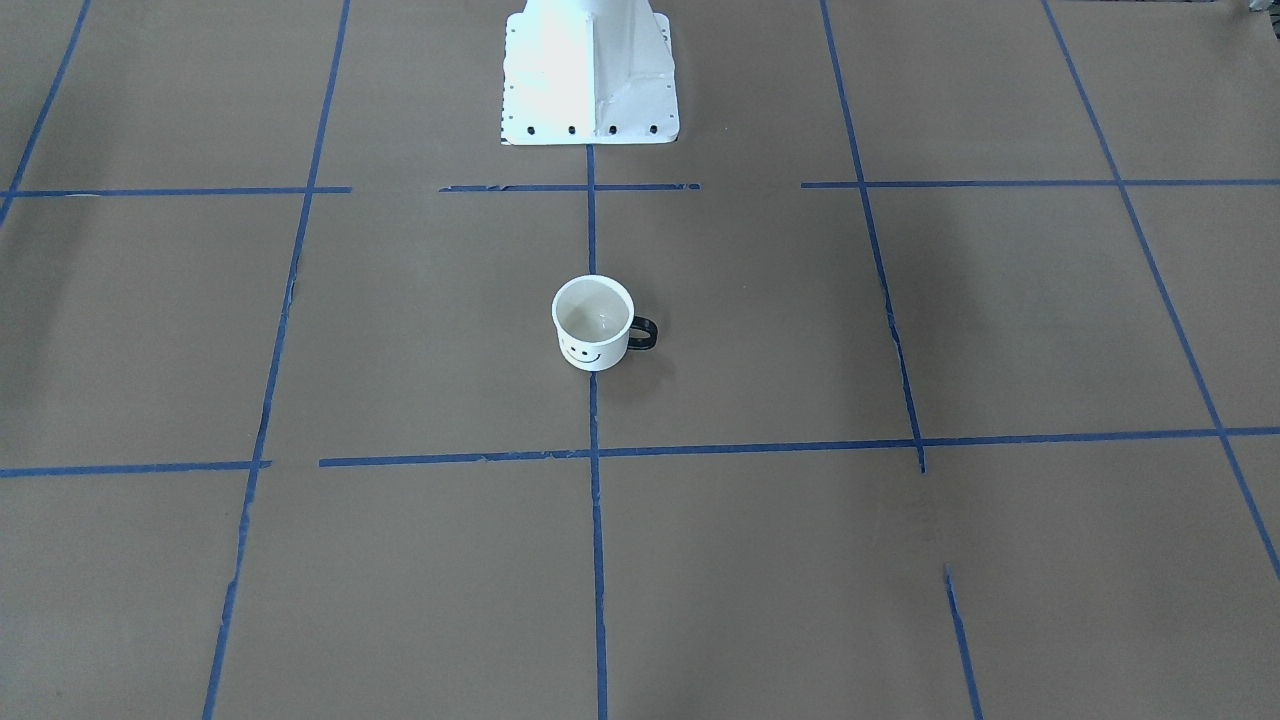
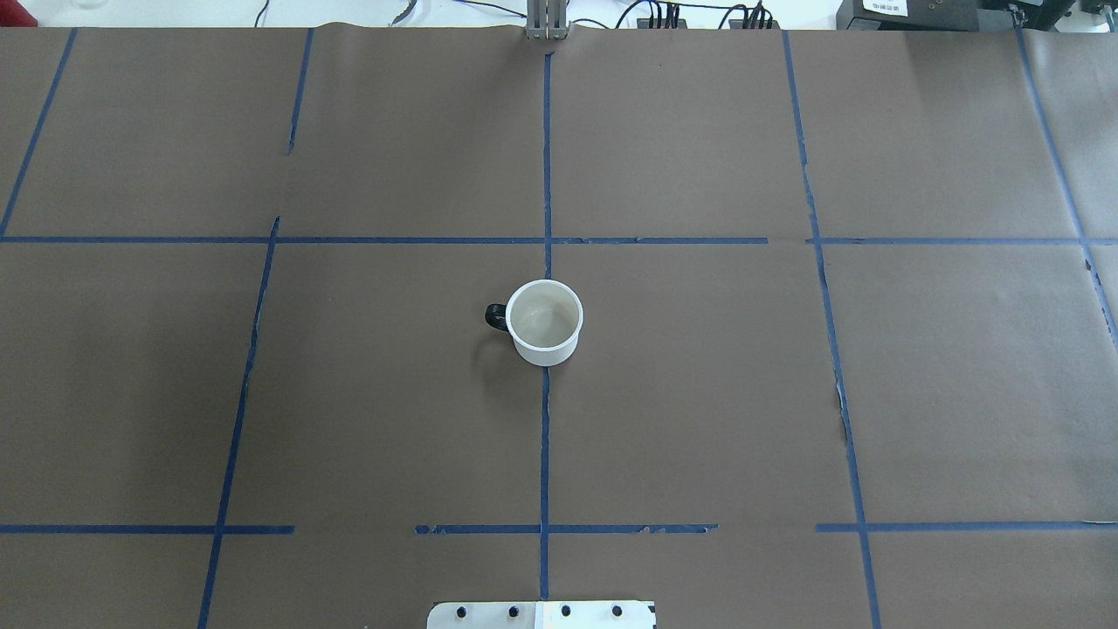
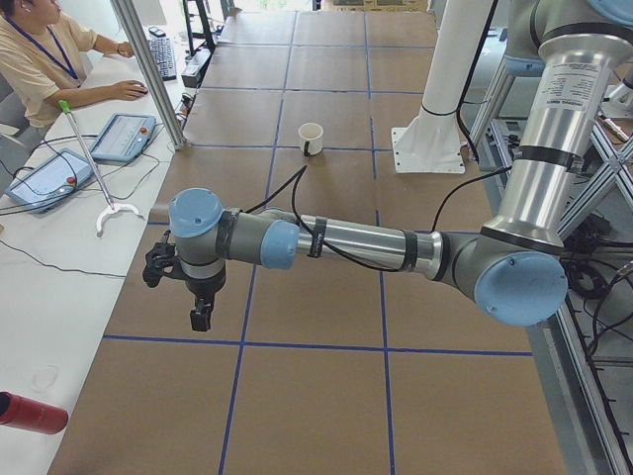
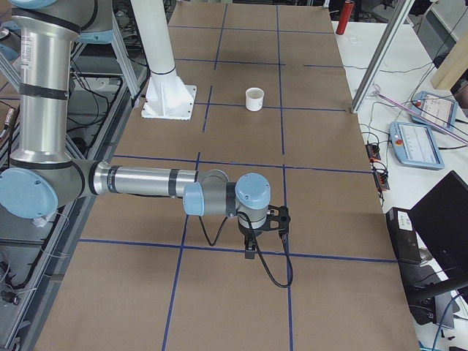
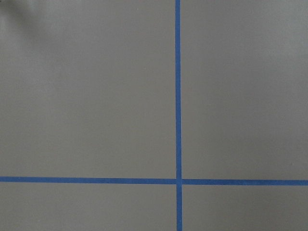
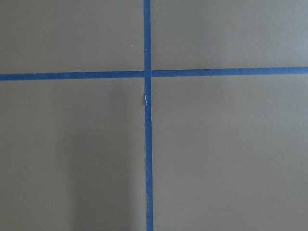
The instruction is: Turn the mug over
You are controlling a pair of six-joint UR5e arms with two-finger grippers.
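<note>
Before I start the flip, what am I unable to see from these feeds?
Left gripper: only in the exterior left view, small and dark; open or shut unclear.
Right gripper: only in the exterior right view; same doubt.
Mug: outside both wrist views, which show only table and blue tape.
Smiley face: hidden by the mug's own wall in the overhead view.

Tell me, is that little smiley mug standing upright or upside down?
Upright. The mug stands on its base, open rim up, pale inside visible; the smiley reads right way up.
</note>
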